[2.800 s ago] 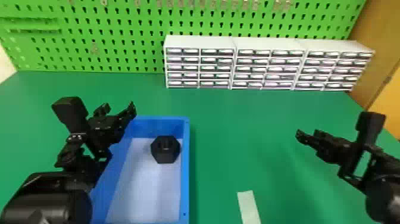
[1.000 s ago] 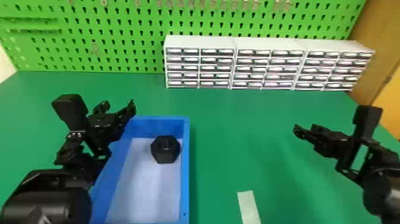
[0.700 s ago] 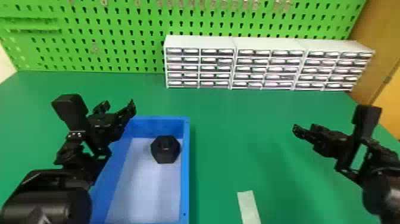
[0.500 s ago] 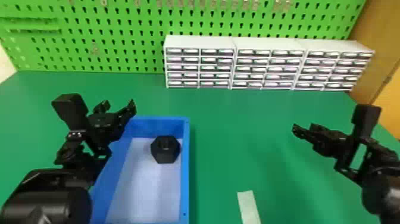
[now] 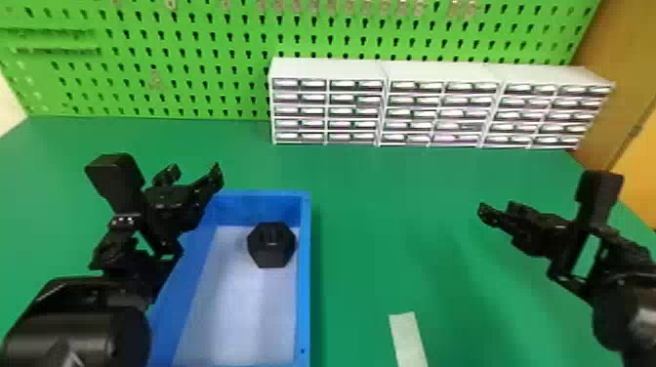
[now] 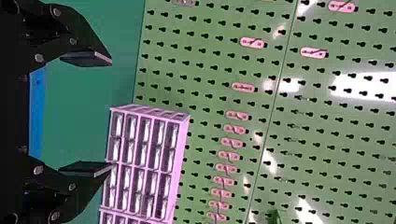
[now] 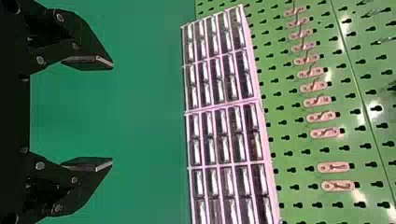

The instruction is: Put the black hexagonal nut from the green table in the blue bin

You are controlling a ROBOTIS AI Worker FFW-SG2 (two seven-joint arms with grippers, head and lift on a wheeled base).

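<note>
Three white drawer cabinets (image 5: pixel 439 72) stand side by side at the back of the bench (image 5: pixel 380 205), their small drawers in stacked rows. Behind them rises a green pegboard (image 5: pixel 210 100) dotted with dark holes, small hooks (image 5: pixel 332 6) lined along its upper part. A pale strip (image 5: pixel 409 341) lies flat near the front. An orange-brown panel (image 5: pixel 629 49) stands at the far right.

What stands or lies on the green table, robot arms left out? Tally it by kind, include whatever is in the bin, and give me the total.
Black nut: 1
Blue bin: 1
White drawer cabinets: 3
Pale strip: 1
Total: 6
</note>
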